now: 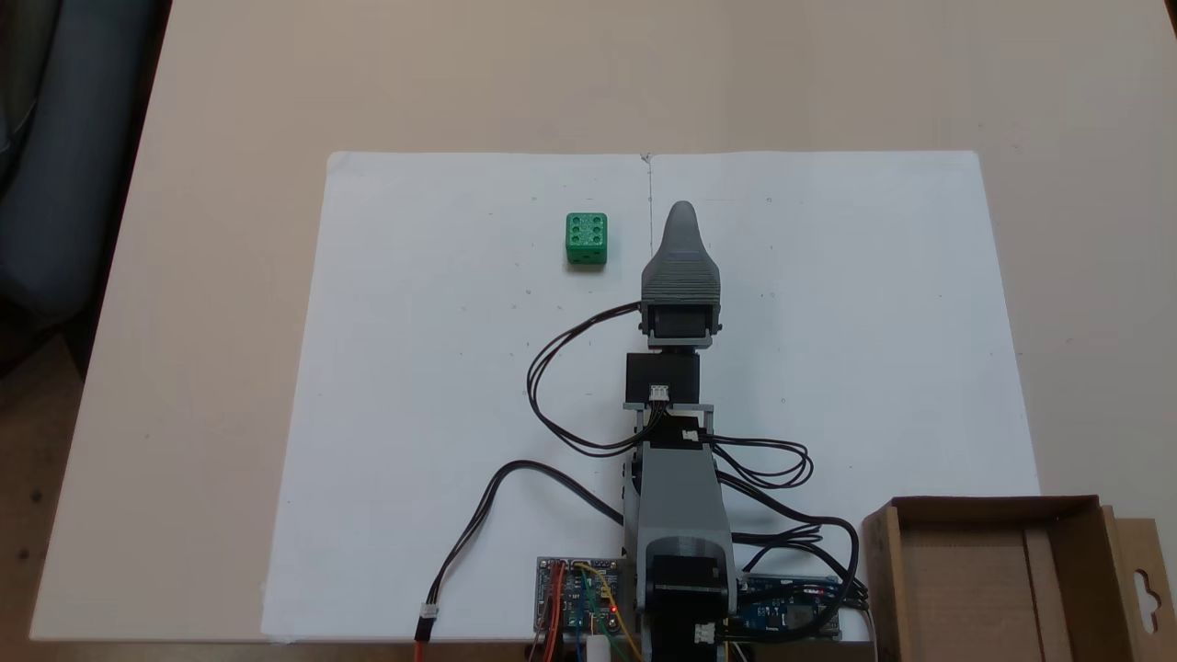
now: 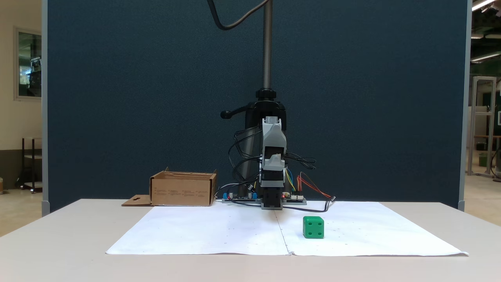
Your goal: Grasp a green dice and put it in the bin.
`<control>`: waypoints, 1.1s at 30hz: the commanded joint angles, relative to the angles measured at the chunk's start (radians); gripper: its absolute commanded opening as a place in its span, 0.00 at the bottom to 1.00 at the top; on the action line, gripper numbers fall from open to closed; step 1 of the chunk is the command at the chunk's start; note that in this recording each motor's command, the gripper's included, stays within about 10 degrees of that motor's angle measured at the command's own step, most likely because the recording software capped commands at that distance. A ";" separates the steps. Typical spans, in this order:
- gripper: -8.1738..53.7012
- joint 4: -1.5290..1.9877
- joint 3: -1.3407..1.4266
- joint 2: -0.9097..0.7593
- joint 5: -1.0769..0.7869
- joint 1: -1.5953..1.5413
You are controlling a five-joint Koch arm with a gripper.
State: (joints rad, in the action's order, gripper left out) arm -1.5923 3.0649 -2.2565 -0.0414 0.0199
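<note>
The green dice [image 1: 587, 239] [image 2: 313, 227] sits on the white paper, its six-pip face up in a fixed view from above. My gripper [image 1: 681, 217] [image 2: 273, 161] hangs above the paper near its centre crease, pointing away from the arm's base. The dice lies apart from it, to the left of the tip seen from above and lower right seen from the front. A single grey finger shows, so the jaws' state is unclear. Nothing is held. The bin [image 1: 1067, 507] [image 2: 183, 190], a brown cardboard box with a slotted flap, stands beside the arm's base.
White paper [image 1: 441, 386] covers the middle of the beige table [image 1: 230, 119]. Loose black cables [image 1: 552, 368] loop beside the arm. Circuit boards [image 1: 579, 593] lie at the base. A dark partition [image 2: 117, 98] and a clamp pole [image 2: 267, 43] stand behind.
</note>
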 commanded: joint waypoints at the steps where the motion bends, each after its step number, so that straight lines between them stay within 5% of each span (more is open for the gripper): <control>1: 0.86 0.175 0.066 -0.110 -0.012 0.156; 33: 0.83 0.202 0.066 -0.110 -0.018 -0.094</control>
State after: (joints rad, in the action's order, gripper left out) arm -1.2931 3.0649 -2.2565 -0.0414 -0.0460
